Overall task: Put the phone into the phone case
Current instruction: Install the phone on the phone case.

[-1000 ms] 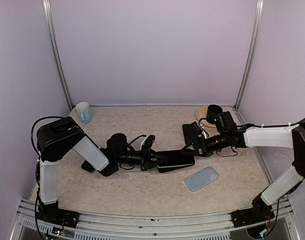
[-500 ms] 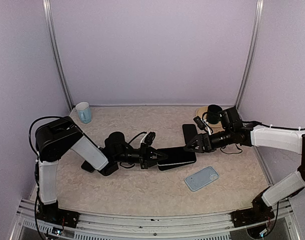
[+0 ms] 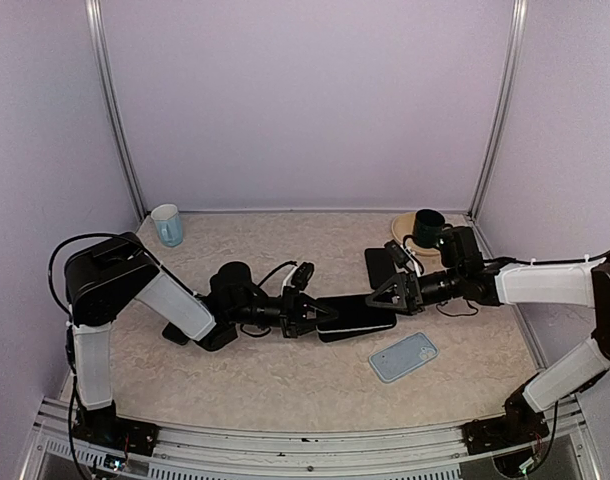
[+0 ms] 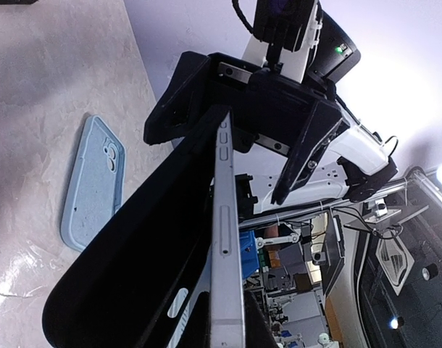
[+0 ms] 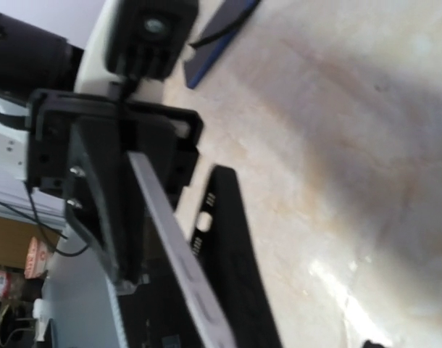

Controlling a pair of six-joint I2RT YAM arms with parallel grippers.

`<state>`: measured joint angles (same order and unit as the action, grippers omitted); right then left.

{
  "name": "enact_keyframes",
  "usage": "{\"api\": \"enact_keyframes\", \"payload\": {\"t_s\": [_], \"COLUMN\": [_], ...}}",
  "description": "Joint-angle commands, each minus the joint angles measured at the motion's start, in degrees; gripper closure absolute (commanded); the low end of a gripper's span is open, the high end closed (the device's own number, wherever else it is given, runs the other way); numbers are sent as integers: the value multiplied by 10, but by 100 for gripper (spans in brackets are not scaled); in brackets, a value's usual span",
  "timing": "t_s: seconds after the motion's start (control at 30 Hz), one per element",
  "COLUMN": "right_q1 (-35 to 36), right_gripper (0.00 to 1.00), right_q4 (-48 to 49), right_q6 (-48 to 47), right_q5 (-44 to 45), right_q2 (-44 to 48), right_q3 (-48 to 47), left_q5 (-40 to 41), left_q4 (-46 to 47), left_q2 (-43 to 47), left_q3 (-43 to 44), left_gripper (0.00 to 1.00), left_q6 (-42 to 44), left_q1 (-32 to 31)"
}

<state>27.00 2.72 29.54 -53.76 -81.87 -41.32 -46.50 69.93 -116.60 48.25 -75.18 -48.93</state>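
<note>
My left gripper (image 3: 320,315) is shut on the left end of the phone (image 3: 357,316) and holds it just above the table centre. In the left wrist view the phone's silver edge (image 4: 226,239) runs between my jaws, with a black case (image 4: 134,268) lying against one face and spreading away from it. My right gripper (image 3: 383,297) is open, its fingers (image 4: 308,148) straddling the phone's far end. The right wrist view shows the silver edge (image 5: 170,250) and the black case (image 5: 239,254) beside it. A light blue case (image 3: 403,357) lies flat to the right front.
A dark flat slab (image 3: 379,266) lies behind the right gripper. A pale blue mug (image 3: 167,224) stands at the back left. A black mug (image 3: 426,222) sits on a tan coaster at the back right. Cables trail by the right arm.
The right gripper has drawn back a little, closed partway, and now straddles the phone's right end. The phone has shifted slightly to the right in the left gripper.
</note>
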Motion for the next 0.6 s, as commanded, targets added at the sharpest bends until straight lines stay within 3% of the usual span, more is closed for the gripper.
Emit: {"api": "enact_keyframes", "payload": {"t_s": [0.0, 0.37, 0.57], "right_q1": [13, 47, 54], "right_gripper": [21, 31, 43], "right_q4": [74, 119, 127], "right_q6": [37, 60, 65], "right_q5": [-36, -39, -42], "right_q2": [-11, -40, -46], "right_q3": [9, 18, 17], "left_q5": [4, 8, 16], "left_q4": [24, 23, 10], "left_q2": [27, 28, 32], "left_q3": [15, 13, 5], "left_gripper": [100, 100, 100], "left_q6": [18, 19, 32], "left_q1": [-4, -4, -4]}}
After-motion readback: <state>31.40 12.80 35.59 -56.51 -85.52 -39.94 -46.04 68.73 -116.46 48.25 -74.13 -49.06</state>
